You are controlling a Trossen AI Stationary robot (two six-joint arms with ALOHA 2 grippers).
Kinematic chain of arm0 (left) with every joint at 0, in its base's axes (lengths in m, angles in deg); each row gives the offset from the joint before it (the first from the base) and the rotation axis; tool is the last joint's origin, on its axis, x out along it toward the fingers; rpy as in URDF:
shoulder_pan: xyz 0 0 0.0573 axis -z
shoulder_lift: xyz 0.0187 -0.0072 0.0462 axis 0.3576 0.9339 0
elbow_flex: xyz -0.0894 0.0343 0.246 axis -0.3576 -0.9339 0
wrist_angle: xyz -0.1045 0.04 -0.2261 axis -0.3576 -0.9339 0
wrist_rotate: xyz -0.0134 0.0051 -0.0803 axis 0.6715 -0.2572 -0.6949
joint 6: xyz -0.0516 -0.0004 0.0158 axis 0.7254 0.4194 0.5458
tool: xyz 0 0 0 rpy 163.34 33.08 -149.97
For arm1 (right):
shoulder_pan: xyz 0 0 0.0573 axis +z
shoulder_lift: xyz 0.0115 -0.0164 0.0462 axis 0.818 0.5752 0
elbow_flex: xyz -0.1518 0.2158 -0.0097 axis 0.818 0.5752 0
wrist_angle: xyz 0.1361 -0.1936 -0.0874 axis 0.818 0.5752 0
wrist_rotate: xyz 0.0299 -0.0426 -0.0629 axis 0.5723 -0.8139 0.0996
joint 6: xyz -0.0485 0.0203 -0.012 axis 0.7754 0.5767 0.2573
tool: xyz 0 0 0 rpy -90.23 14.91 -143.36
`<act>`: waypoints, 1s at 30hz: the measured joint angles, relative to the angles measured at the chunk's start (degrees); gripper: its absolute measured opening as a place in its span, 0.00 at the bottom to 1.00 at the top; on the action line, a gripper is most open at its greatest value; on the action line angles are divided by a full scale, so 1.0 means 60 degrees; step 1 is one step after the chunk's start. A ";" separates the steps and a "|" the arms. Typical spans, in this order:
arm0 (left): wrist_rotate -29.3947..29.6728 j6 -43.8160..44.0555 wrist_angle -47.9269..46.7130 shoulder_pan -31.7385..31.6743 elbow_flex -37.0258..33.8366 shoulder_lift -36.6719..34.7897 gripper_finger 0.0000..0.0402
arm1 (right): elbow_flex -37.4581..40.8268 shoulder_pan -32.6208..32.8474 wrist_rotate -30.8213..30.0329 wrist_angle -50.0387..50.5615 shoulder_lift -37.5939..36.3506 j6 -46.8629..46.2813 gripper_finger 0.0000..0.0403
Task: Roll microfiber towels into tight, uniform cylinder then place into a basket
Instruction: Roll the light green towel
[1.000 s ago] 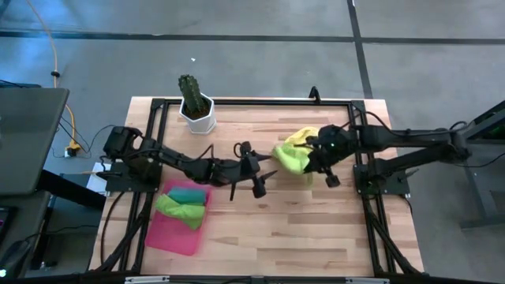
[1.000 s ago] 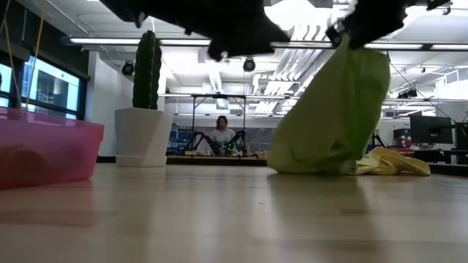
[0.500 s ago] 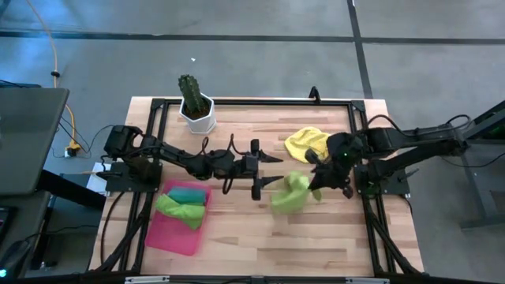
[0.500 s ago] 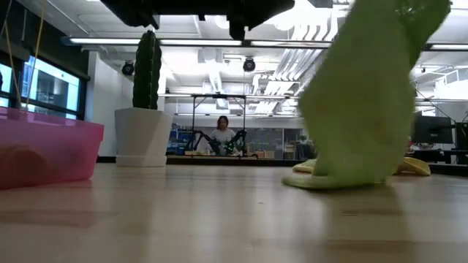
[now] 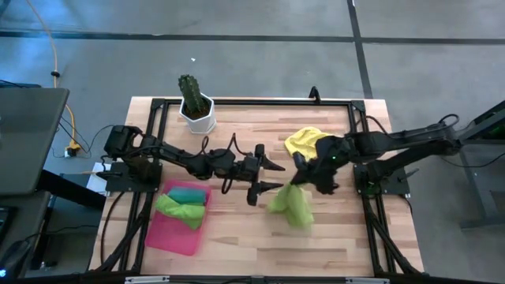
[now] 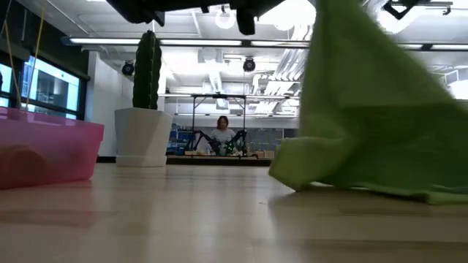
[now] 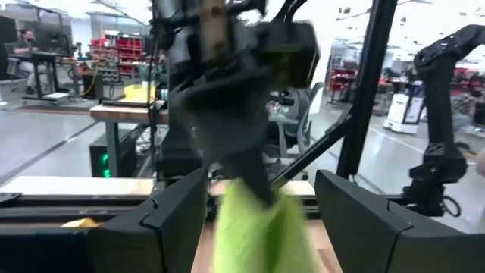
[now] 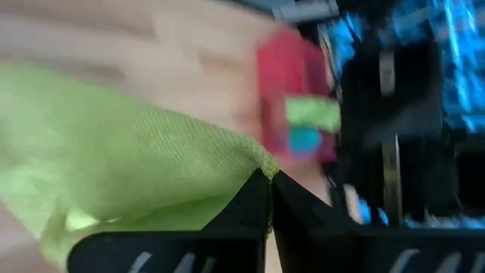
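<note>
Lime green towel (image 5: pixel 289 203) pinched in right gripper (image 5: pixel 303 175) closed fingers, left gripper (image 5: pixel 268 177) fingers spread alongside

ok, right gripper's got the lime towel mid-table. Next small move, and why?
Probably bring the lime green towel to the left gripper so it can grasp it too. The right gripper is shut on one corner, and the cloth hangs bunched with only its lower edge on the wood. The open left gripper waits beside it, ready to grasp an edge.
</note>
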 joint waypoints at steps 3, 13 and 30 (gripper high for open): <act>-0.0066 0.0063 -0.0020 0.0103 0.0035 0.0000 0.58 | 0.0000 0.0000 -0.1234 -0.0369 0.0354 0.0084 0.00; 0.0636 -0.0121 -0.1067 0.0262 0.0043 0.0000 0.58 | 0.0009 0.0079 -0.1755 -0.0525 0.0434 0.0640 0.00; 0.1731 -0.0593 -0.2193 0.0211 0.0032 0.0018 0.58 | 0.0007 0.0109 -0.1493 -0.0906 0.0411 0.0839 0.00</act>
